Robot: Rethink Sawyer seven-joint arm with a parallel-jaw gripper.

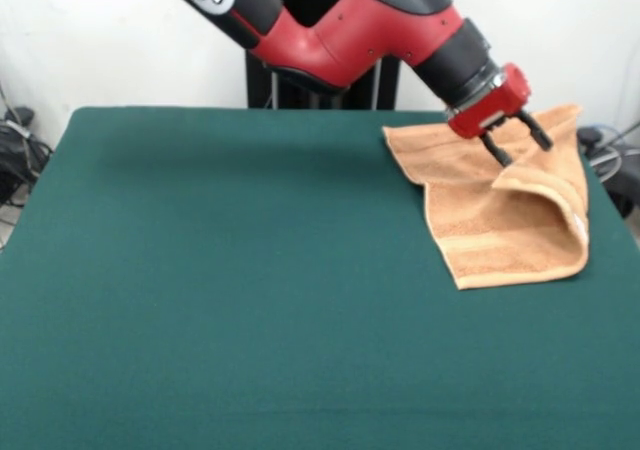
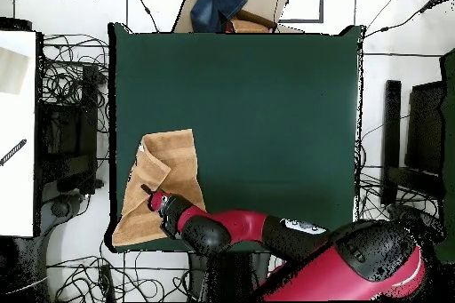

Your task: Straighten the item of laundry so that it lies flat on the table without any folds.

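The orange-tan towel (image 1: 490,220) lies at the far right corner of the green table (image 1: 220,270), close to the robot's side. Its right part is folded over onto itself, making a raised ridge. A woven band stripe runs near its front end, and a small white label shows at its right edge. My gripper (image 1: 525,152) is open, its black fingers (image 1: 497,150) spread just over the fold at the towel's far part. In the overhead view the towel (image 2: 169,162) is at the table's lower left, with the gripper (image 2: 151,195) over its middle.
The towel's far and right edges lie close to the table's edges. A cardboard box with blue cloth (image 2: 229,4) sits beyond the table's opposite edge. Cables (image 2: 75,77) lie on the floor around the table. Dark equipment (image 2: 418,135) stands beside it.
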